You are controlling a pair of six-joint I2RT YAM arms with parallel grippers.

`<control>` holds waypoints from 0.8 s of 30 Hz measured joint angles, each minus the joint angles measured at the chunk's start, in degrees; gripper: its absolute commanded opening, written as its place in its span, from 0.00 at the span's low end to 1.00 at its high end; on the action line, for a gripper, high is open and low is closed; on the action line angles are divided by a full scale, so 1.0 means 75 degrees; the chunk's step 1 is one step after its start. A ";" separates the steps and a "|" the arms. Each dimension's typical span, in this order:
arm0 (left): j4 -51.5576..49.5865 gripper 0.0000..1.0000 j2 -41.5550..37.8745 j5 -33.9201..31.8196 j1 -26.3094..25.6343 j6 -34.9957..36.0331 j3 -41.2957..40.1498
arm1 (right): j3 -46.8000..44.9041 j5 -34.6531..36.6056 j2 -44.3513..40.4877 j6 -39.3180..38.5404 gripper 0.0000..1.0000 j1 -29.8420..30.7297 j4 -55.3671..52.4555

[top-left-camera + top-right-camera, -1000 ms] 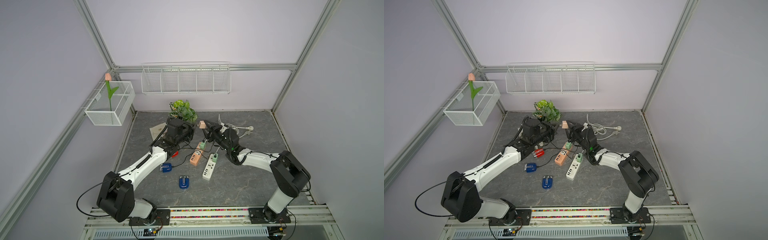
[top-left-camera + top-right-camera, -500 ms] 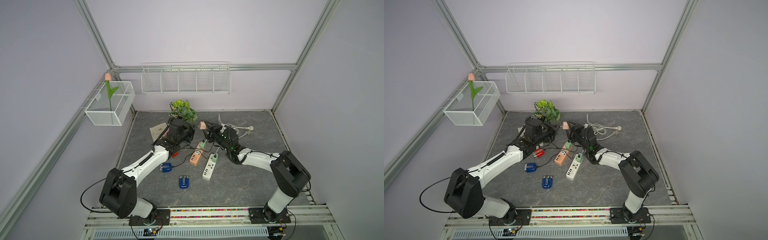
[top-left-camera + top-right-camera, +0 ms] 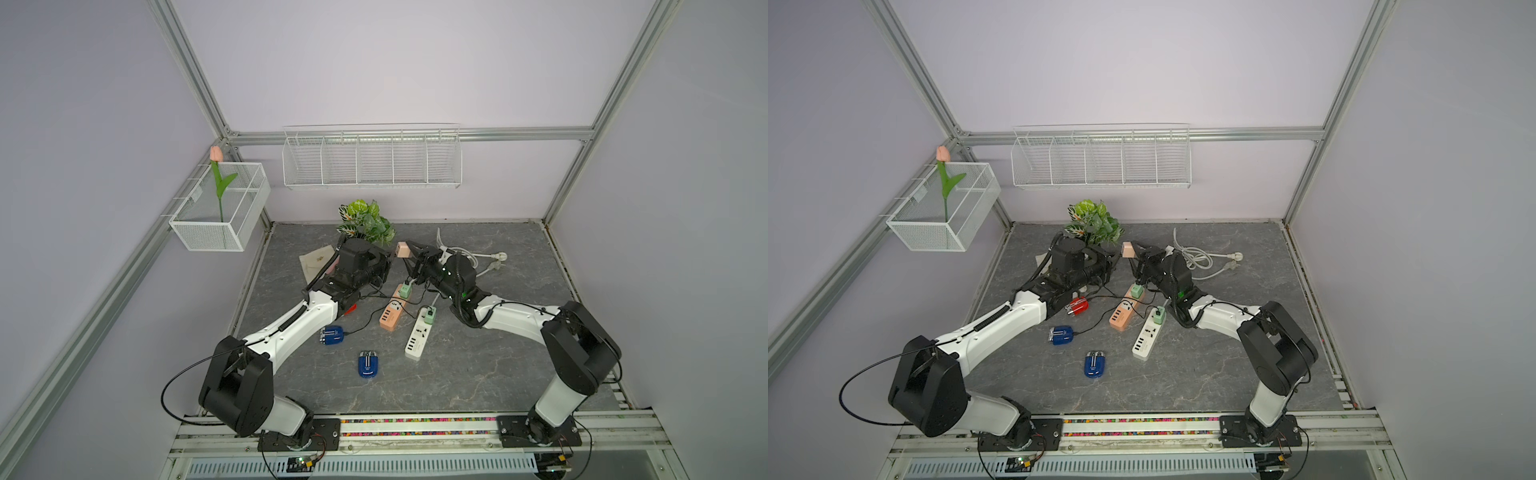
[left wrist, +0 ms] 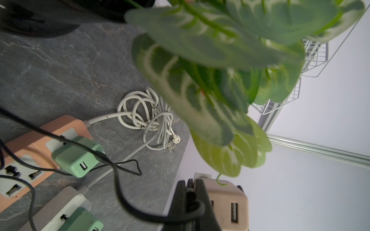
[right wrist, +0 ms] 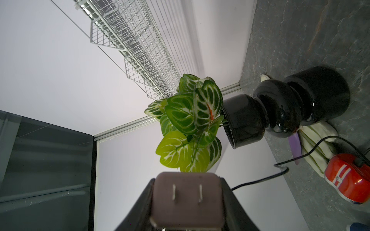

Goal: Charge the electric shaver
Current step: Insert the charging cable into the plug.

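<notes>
left fingers (image 4: 201,190) pinched tight on the USB plug (image 4: 190,195) of a black cable (image 4: 120,192); plug tip sits just beside the pink USB wall adapter (image 4: 228,200), can't see it in a port yet
right gripper (image 5: 187,200) clamped on the adapter's sides, prongs facing its wrist cam
both top views: the two meet in mid-air at centre frame, just below the potted plant (image 3: 365,222), clear of the table (image 3: 498,374)
vs a second ago: left gripper (image 3: 387,257) has crept slightly toward the adapter, right one holds station, neither grip has changed
reads as fine alignment for insertion, nothing seated yet
red electric shaver (image 3: 1077,306) lies on the table left of centre, next to the left forearm, with a black cable in its end; probably the same cable, can't trace it all the way
after the plug seats, the adapter still has to go into a strip; peach power strip (image 3: 391,318) shows free sockets
risk: leaves crowd the left wrist view, so port alignment is hard to judge
</notes>
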 measured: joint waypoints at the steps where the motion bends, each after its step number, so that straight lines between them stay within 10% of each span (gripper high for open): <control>1: -0.0029 0.00 0.0000 0.0003 0.0000 0.0026 0.0006 | -0.0012 0.0000 -0.0003 0.0000 0.07 0.0000 -0.0003; 24: -0.0644 0.00 -0.0338 -0.0140 -0.0015 0.0303 0.0038 | -0.0233 -0.0166 -0.0391 -0.0058 0.07 -0.0192 -0.0356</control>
